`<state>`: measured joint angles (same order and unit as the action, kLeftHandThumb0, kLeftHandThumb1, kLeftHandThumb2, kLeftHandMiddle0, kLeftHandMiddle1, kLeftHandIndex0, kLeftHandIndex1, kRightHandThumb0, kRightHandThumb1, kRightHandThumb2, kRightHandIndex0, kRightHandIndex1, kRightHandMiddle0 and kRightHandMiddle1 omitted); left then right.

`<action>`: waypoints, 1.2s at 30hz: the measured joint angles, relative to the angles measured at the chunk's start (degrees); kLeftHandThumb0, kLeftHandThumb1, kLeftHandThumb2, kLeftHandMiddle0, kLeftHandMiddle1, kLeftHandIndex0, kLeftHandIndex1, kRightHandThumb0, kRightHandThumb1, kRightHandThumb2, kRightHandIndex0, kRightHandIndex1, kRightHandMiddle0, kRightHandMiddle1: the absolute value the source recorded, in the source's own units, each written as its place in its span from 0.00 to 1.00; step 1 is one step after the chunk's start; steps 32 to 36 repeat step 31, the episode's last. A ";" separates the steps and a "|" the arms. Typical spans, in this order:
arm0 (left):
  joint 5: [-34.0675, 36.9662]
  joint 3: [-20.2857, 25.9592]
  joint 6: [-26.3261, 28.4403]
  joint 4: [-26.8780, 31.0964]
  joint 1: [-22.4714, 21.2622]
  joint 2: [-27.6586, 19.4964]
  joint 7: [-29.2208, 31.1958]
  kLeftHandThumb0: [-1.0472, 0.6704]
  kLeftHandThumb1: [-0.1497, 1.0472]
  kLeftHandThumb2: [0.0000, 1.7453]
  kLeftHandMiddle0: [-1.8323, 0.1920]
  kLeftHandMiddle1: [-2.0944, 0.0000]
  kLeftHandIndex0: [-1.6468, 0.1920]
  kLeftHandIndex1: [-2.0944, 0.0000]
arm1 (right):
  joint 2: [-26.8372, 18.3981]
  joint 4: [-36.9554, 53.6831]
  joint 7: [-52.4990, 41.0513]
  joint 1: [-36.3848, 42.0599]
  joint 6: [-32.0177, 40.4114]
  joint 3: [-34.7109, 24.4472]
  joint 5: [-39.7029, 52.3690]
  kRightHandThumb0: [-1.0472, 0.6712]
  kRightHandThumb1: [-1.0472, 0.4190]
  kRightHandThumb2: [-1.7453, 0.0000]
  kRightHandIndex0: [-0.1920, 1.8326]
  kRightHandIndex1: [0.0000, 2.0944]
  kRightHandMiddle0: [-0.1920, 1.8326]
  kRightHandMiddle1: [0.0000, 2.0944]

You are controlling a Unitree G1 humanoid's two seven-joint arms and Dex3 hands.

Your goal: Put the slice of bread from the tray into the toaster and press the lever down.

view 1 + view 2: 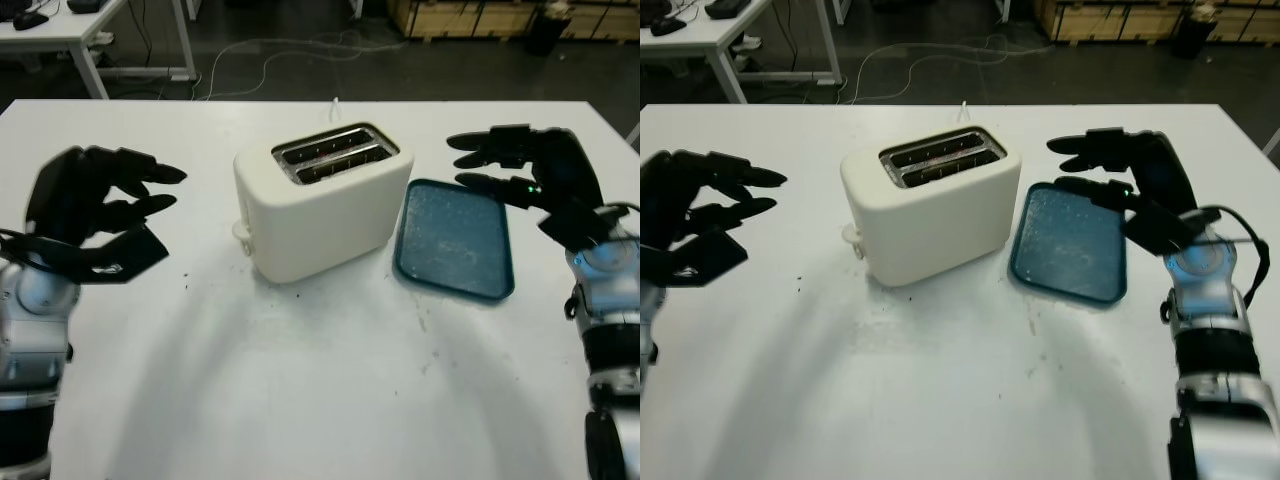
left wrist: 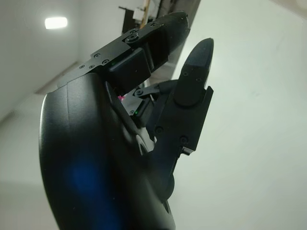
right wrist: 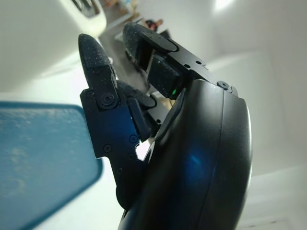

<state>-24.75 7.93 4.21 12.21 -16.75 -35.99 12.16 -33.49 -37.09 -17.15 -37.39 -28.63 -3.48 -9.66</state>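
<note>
A cream two-slot toaster [image 1: 320,205] stands at the table's middle, its slots [image 1: 330,155] dark inside; I cannot tell whether bread sits in them. Its lever knob [image 1: 241,231] sits low on the left end, near the tabletop. Just right of the toaster lies the blue tray [image 1: 455,240], holding only crumbs. My left hand [image 1: 160,190] hovers open over the table, left of the toaster and apart from it. My right hand [image 1: 470,160] hovers open over the tray's far right corner. The tray [image 3: 38,158] lies below the right hand's fingers [image 3: 98,62].
The white table [image 1: 300,380] stretches wide in front of the toaster. A white cable [image 1: 333,105] runs from the toaster off the far edge. Beyond the table are a dark floor with cables, another desk [image 1: 70,30] and wooden pallets [image 1: 480,15].
</note>
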 measured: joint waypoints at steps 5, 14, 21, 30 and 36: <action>-0.02 -1.86 -0.15 -3.39 -5.48 -3.89 4.33 0.37 0.72 0.00 0.43 0.61 0.24 0.99 | -2.34 -2.05 0.11 -5.40 2.93 3.47 -5.49 0.25 0.18 1.00 0.56 0.15 0.58 0.01; 0.51 -4.60 -2.16 -5.23 -8.45 -2.83 4.63 0.42 0.72 0.00 0.45 0.54 0.22 0.98 | -3.53 -5.15 0.65 -10.87 4.39 8.27 -11.30 0.25 0.19 1.00 0.59 0.15 0.58 0.01; -0.62 -6.16 -1.63 -5.20 -8.45 -0.92 4.55 0.41 0.74 0.00 0.45 0.56 0.23 0.99 | -3.53 -6.38 0.61 -11.86 4.37 10.46 -11.71 0.23 0.18 1.00 0.58 0.20 0.59 0.01; -0.63 -6.62 -1.68 -5.42 -8.45 -0.61 4.31 0.42 0.74 0.00 0.45 0.57 0.23 0.99 | -3.56 -6.61 0.62 -11.87 4.32 12.24 -12.14 0.21 0.16 1.00 0.52 0.29 0.60 0.00; -0.64 -6.66 -1.68 -5.54 -8.45 -0.58 4.18 0.42 0.74 0.00 0.45 0.58 0.23 0.99 | -3.56 -6.61 0.62 -11.87 4.33 12.31 -12.27 0.21 0.17 1.00 0.52 0.30 0.60 0.00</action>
